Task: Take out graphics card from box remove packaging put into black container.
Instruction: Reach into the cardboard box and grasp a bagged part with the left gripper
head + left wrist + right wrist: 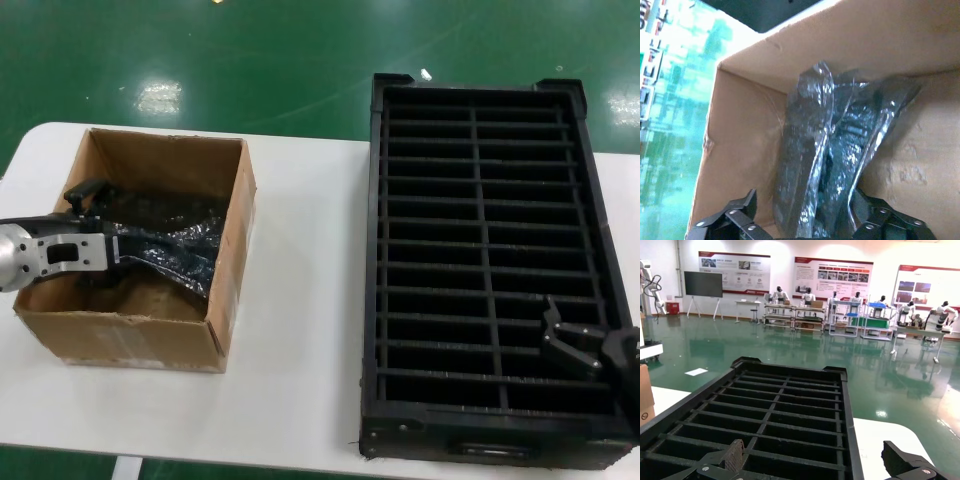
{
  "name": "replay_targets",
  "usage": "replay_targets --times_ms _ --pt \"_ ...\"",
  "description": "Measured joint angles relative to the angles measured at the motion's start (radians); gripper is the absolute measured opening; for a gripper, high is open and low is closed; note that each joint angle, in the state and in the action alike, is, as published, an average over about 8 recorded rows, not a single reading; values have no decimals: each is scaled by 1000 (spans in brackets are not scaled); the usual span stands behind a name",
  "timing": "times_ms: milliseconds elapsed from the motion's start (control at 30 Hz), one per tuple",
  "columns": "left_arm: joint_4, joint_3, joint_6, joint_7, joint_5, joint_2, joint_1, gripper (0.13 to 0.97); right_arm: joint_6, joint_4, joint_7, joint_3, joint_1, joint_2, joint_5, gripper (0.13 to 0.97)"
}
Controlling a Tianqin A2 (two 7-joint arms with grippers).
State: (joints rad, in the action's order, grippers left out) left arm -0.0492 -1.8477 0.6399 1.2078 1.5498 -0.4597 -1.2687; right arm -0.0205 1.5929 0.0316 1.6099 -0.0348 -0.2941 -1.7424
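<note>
Head view: nearest the camera, the right gripper (pixel 578 345) hovers over the black container's (pixel 372 250) near right slots, fingers apart and empty. Left of the container, the left gripper (pixel 112 247) reaches into the box (pixel 232 255). Left wrist view: its fingers (pixel 735 216) straddle the wrapped graphics card (pixel 810 165) in the box; whether they grip it I cannot tell. Right wrist view: spread fingers (pixel 734 454) above empty slots.

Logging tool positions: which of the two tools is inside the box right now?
The left tool: it reaches into the brown box, open around the wrapped graphics card. The right tool hangs open over the black container's near right corner.
</note>
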Motion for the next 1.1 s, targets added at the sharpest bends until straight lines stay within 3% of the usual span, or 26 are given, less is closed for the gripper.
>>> replay_targets --times_ms 267,367,667,967,1100 --pt "-97 -13 39 -49 -9 -15 29 761 0 0 0 0 0 0 0 966" --pt "-117 -14 38 -57 -9 -17 32 761 0 0 0 0 0 0 0 966" --pt "-33 26 -19 32 29 8 -4 892 0 0 0 0 0 0 0 966" --pt "13 69 -91 100 70 34 -3 958 0 0 0 0 0 0 0 966" --pt "20 83 -113 122 84 46 2 946 0 0 0 0 0 0 0 966"
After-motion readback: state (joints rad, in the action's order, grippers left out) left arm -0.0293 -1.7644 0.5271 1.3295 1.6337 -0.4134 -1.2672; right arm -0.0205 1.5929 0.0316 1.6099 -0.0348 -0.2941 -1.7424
